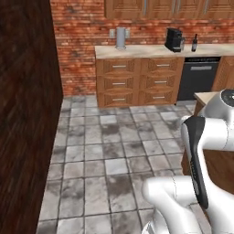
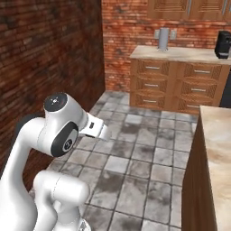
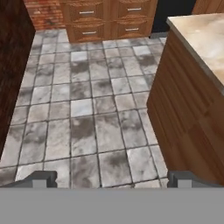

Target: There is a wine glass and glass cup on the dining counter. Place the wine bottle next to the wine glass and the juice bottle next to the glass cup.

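Note:
A slim dark wine bottle (image 1: 194, 43) stands on the far wall counter (image 1: 137, 51), just right of a black coffee machine (image 1: 173, 39). The beige marble dining counter (image 3: 202, 39) with wooden sides runs along the right, and its bare top (image 2: 219, 135) and far corner show from the base. My gripper (image 3: 113, 179) hangs open over the tiled floor, left of that counter, with nothing between its dark fingertips (image 3: 43, 178). The wine glass, glass cup and juice bottle are out of view.
A metal cylinder (image 1: 120, 38) stands on the wall counter above wooden drawers (image 1: 137, 82). A black dishwasher (image 1: 199, 77) sits to their right. A dark brick wall (image 1: 27, 114) closes the left side. Grey floor tiles (image 3: 87, 109) stretch between it and the dining counter.

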